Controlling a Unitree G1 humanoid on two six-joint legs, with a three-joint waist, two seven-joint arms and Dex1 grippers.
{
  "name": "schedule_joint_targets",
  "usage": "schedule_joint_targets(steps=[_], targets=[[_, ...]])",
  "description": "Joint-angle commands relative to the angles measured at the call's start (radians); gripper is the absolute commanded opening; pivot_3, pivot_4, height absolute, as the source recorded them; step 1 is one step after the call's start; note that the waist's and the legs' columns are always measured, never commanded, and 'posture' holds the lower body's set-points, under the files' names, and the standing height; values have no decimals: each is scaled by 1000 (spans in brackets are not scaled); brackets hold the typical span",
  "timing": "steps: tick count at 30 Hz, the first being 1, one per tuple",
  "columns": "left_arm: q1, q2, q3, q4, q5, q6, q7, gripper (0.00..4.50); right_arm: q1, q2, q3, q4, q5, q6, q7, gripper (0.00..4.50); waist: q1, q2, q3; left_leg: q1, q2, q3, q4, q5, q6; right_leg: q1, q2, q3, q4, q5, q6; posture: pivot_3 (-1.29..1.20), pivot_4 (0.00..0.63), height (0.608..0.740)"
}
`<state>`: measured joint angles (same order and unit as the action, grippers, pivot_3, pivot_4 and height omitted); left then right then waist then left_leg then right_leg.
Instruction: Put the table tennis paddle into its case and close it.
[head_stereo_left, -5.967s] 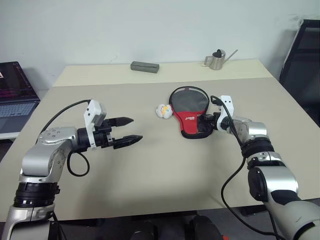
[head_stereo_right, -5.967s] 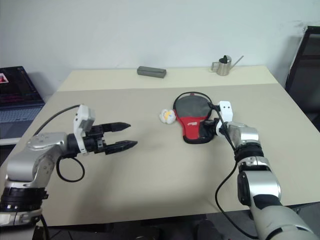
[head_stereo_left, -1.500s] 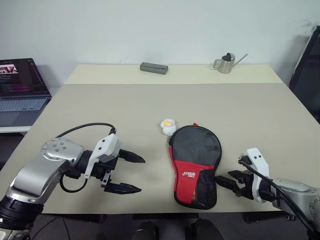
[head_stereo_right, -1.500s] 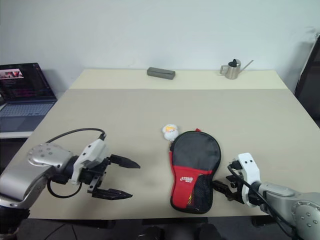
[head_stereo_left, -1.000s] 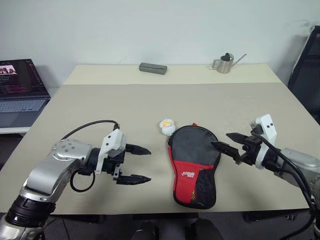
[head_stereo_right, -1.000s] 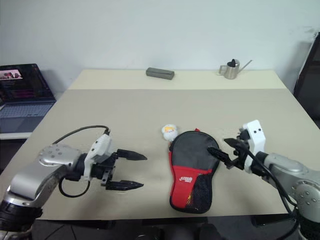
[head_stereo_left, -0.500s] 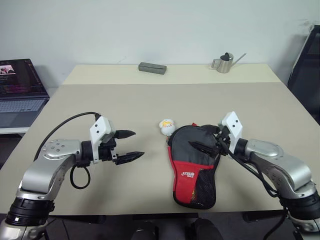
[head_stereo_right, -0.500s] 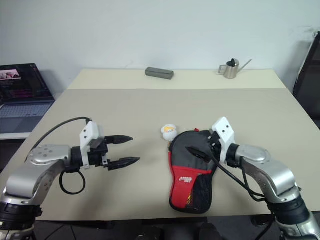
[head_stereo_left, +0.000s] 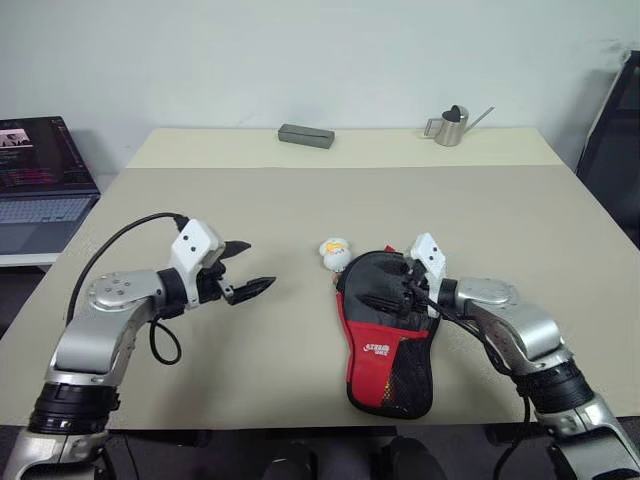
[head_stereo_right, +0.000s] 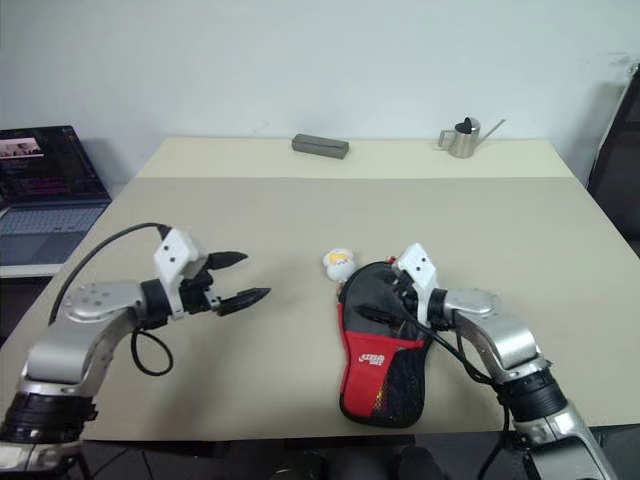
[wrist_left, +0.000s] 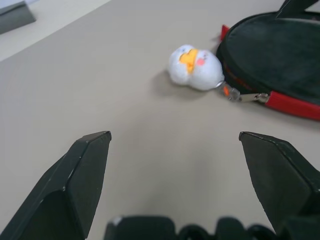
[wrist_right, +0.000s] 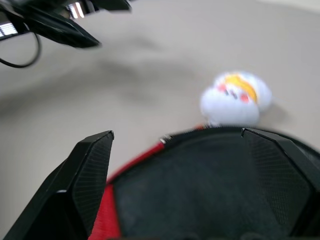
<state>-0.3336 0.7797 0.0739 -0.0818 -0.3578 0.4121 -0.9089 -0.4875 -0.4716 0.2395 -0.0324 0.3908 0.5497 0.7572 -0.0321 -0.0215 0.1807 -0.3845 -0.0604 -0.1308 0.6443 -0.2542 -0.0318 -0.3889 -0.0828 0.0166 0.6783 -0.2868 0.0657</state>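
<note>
at the far left, off the bench's edge, an open laptop (head_stereo_left: 35, 170) sits on a lower surface. the bench (head_stereo_left: 250, 200) is pale beige and carries everything else. the left gripper (head_stereo_left: 250, 268) hovers over the bench's left half, pointing toward the right, its two black fingers (wrist_left: 75, 185) spread wide with nothing between them. at the far edge lies a small grey block (head_stereo_left: 305, 136). near the middle sits a small white plush toy (head_stereo_left: 334, 251) with a yellow beak, just beside the upper left rim of the case (head_stereo_left: 390, 330); a metal zipper pull (wrist_left: 245, 96) lies on the bench between the toy and the case rim. the case lies flat in the near-middle of the bench, right of centre. its long axis runs roughly near to far, leaning slightly: the round black end points to the far side and the red-and-black mesh handle part with a white logo points to the near edge. the case appears not yet fully zipped round its rim; the table tennis paddle itself cannot be seen. the right gripper (head_stereo_left: 390, 292) is over the round black part of the case, pointing left, its fingers (wrist_right: 85, 170) wide apart; whether they touch the fabric cannot be told. far right at the back stands a small metal watering can (head_stereo_left: 452, 125), well apart from the rest.
</note>
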Motion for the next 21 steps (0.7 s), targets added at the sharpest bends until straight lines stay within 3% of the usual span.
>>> schedule_joint_targets(steps=[1, 7, 15, 21], targets=[[-46, 7, -10, 4, 10, -1, -17, 4500, -33, -5, 30, 70, -84, -55, 19, 4476, 0, 0, 0, 0, 0, 0, 0, 0, 0, 0, 0, 0, 0, 0, 0, 0, 150, 740], [-137, -20, -56, 68, 43, 11, -14, 4500, -55, -1, 57, 188, -196, -94, 18, 4476, -1, 0, 0, 0, 0, 0, 0, 0, 0, 0, 0, 0, 0, 0, 0, 0, 150, 740], [-330, -187, -143, 276, 117, 2, 47, 4500, -72, 38, 51, 238, -237, -101, 8, 4476, -1, -1, -1, 1, 0, -1, 1, 0, 0, 1, 0, -1, 1, 0, 0, 0, 150, 740], [-541, -341, -207, 707, 207, -142, 34, 4500, -68, 57, 49, 235, -252, -91, 8, 4476, -2, -2, -1, 1, -1, -1, 1, 0, -1, 2, 0, -1, 1, 0, 0, 0, 150, 740]])
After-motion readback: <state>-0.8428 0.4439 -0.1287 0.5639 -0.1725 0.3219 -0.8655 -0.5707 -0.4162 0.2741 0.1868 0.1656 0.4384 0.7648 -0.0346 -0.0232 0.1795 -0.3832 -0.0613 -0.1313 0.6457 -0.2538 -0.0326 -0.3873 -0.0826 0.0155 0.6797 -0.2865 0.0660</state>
